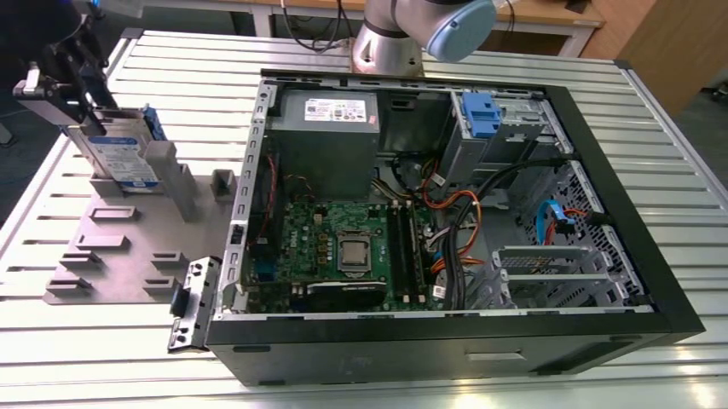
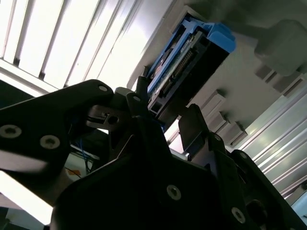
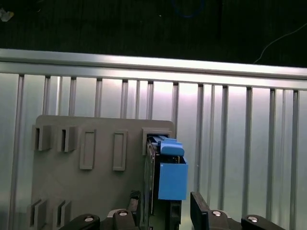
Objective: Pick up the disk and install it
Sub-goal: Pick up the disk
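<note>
- At one corner of the grey holder plate (image 3: 96, 191), your gripper (image 3: 167, 207) straddles the upright silver, blue-railed disk (image 3: 171, 179), open and empty.
- Centre it; close squarely on both faces.

one disk (image 1: 123, 158), one gripper (image 3: 165, 211), one open computer case (image 1: 455, 328), one grey fixture plate (image 1: 131, 256), one slatted tabletop (image 1: 114, 358), one power-supply box (image 1: 324, 136), one blue-tabbed drive cage (image 1: 517, 128), one motherboard (image 1: 341, 247), one loose metal bracket (image 1: 193, 302).

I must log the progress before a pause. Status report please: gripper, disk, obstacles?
Gripper open, jaws straddling the disk. Disk upright in grey holder, not lifted. Computer case beside it lies open.
</note>
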Controlling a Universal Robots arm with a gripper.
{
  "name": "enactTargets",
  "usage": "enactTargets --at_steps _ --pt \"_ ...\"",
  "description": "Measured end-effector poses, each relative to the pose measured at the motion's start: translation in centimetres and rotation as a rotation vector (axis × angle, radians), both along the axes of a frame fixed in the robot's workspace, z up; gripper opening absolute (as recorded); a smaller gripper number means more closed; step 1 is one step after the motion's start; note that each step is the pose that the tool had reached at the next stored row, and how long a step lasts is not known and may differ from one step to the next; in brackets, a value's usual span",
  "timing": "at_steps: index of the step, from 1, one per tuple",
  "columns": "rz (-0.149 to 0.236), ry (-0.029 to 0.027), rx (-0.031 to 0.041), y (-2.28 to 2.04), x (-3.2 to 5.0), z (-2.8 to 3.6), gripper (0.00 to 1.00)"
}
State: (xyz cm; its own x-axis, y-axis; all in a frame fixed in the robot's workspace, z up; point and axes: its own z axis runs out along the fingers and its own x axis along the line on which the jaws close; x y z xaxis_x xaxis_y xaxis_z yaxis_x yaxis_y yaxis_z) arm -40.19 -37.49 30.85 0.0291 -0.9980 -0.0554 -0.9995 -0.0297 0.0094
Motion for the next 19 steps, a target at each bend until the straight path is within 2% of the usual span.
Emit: enactTargets --at_steps 4,19 --pt "-0.027 0.0000 0.0000 0.00 0.00 -0.07 0.53" --pt "-0.028 -0.0001 0.0000 0.00 0.00 -0.55 0.53"
